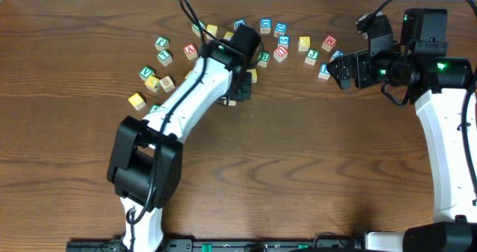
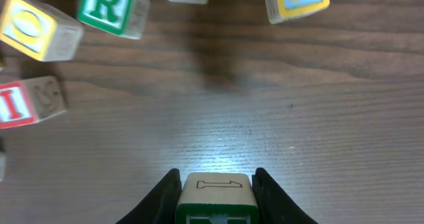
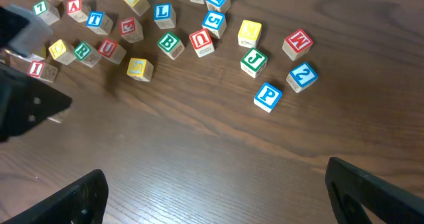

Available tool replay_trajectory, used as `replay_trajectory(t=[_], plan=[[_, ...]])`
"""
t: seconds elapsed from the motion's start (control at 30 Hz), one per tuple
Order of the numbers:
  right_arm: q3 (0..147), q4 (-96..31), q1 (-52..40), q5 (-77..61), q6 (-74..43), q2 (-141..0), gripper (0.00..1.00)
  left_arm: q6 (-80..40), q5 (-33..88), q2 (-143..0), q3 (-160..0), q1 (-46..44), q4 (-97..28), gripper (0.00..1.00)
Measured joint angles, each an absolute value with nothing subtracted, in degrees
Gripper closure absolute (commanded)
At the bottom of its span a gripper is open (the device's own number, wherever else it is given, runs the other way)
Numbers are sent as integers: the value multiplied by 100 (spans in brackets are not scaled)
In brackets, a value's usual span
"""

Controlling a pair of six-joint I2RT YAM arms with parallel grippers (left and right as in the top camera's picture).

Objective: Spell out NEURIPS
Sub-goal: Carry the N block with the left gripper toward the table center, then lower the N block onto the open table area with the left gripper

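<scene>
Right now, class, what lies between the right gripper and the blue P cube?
Nothing. In the right wrist view, only bare wooden table separates the open right gripper from the blue P cube.

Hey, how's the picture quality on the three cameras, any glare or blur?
Left wrist view: bright glare on the table just ahead of the cube clamped in the left fingers; the R block looks slightly soft. Right wrist view: evenly lit, P block crisp, right fingers dark and blurred. Overhead: even light, lettering small but partly readable.
</scene>
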State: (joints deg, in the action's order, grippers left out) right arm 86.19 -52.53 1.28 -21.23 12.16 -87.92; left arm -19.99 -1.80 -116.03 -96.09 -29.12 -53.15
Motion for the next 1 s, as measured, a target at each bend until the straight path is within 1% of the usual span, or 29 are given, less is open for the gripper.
replay_trajectory(t=[0.47,0.73,1.0], plan=[[8619,-5253,128,-2123,1216,-8792,1,-2169,-180,-11607,-8674,-3059,-4193,70],[8619,-5253,128,-2123,1216,-8792,1,-2272,-180,-11607,-8499,-3059,-3721,70],[8619,-5253,128,-2123,1216,-8792,1,-2298,-180,-11705,-8499,-3059,-3614,70]])
